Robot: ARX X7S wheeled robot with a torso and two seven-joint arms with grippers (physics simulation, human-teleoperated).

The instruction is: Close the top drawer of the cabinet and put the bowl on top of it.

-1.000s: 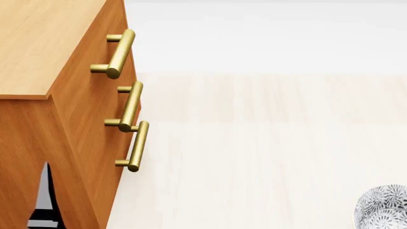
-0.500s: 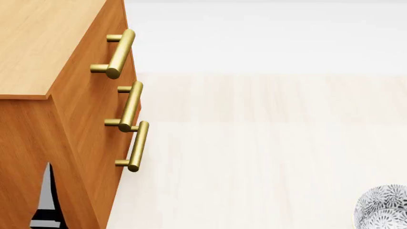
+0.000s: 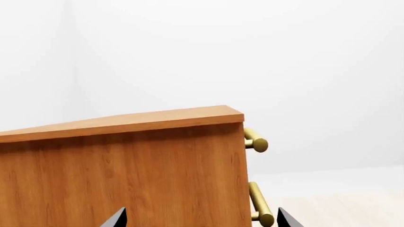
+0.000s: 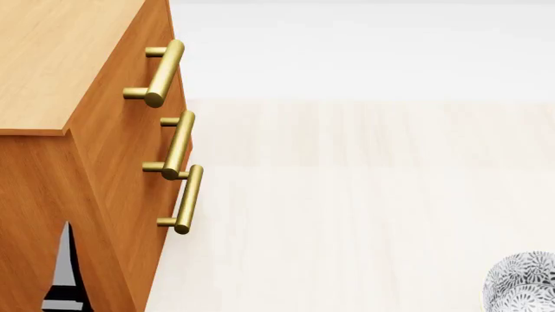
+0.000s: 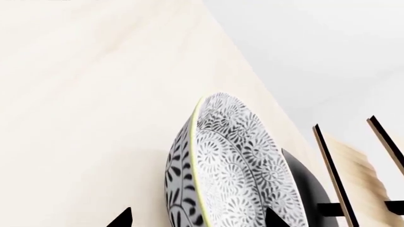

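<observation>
The cabinet (image 4: 52, 71) fills the left of the head view, its side panel (image 3: 126, 175) close in front of my left gripper (image 3: 198, 222). That gripper is open, both tips facing the panel and holding nothing. One of its fingers (image 4: 65, 279) shows low beside the cabinet. The top drawer (image 4: 139, 78) carries a brass handle (image 4: 162, 70) and looks flush with the two fronts below. On the pale floor at the lower right stands the bowl (image 4: 522, 285), white with a grey leaf pattern. My right gripper (image 5: 198, 220) is open, its tips on either side of the bowl's wall (image 5: 221, 165).
Two lower brass handles (image 4: 179, 144) (image 4: 186, 198) stick out from the cabinet front. A dark object (image 5: 306, 191) sits just behind the bowl, and a pale wood shelf unit (image 5: 353, 175) stands beyond it. Pale floor (image 4: 347, 195) runs between cabinet and bowl.
The left finger in the head view has drifted very slightly to the right. Cabinet and bowl have not moved.
</observation>
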